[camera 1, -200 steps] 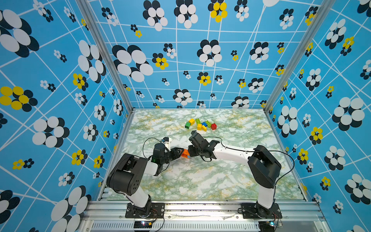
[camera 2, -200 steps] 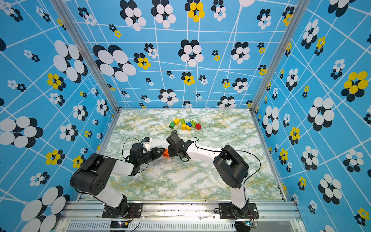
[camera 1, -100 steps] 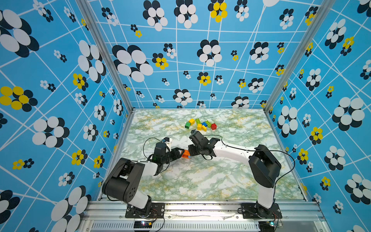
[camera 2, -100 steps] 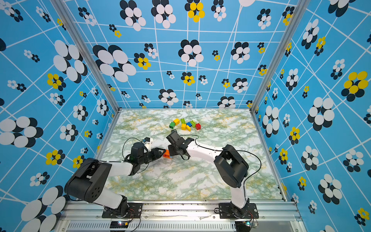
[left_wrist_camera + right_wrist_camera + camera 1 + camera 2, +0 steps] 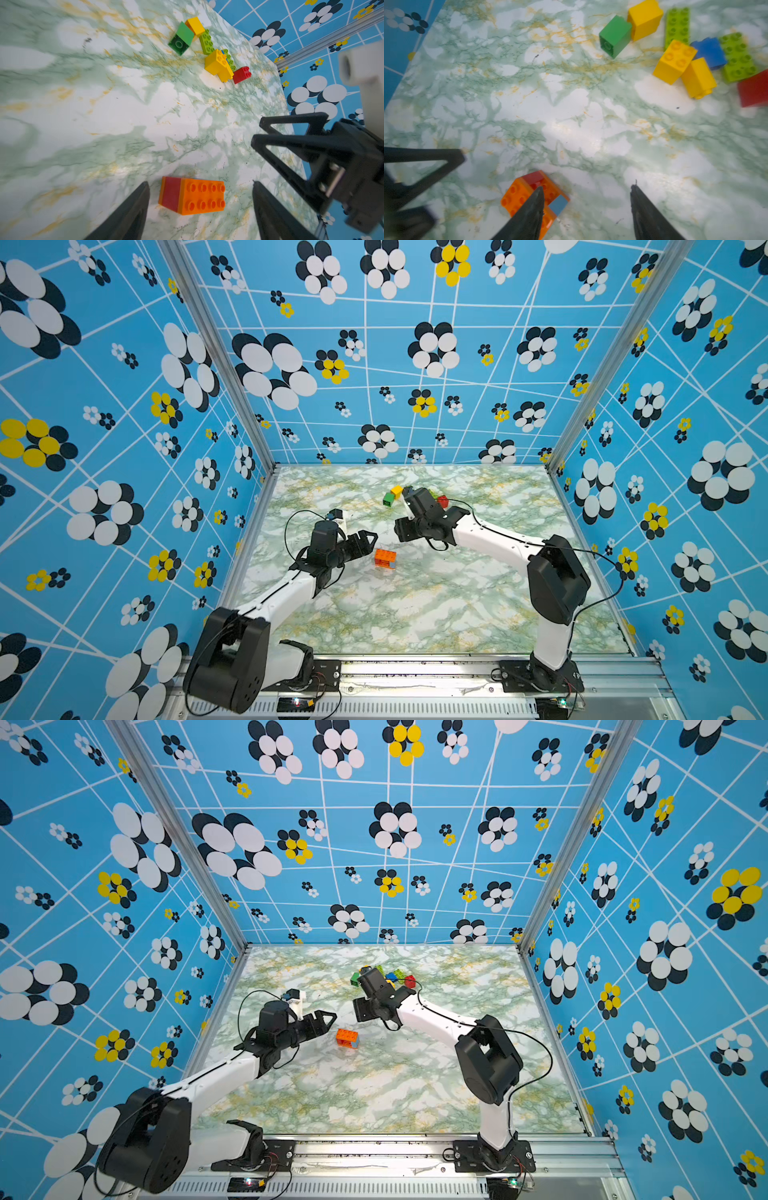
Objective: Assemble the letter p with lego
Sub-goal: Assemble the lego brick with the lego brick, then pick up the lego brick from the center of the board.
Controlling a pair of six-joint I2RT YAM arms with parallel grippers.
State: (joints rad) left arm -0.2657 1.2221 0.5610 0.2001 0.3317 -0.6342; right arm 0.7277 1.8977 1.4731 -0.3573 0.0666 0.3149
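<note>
Orange oblong studded block with red and light-blue bricks attached (image 5: 385, 558) now lies free on our marble table (image 5: 415, 614); both left gripper (image 5: 368, 540) and right gripper (image 5: 402, 529) have opened, empty, and backed off. Remaining loose coloured bricks (image 5: 216, 56) wait beyond.

In a top view the right arm (image 5: 428, 514) hides most of the loose bricks (image 5: 392, 495) at the back of the counter. In the right wrist view the red brick (image 5: 756, 89) is cut by the edge, and a finger (image 5: 529, 212) covers part of the orange block (image 5: 517, 197).
</note>
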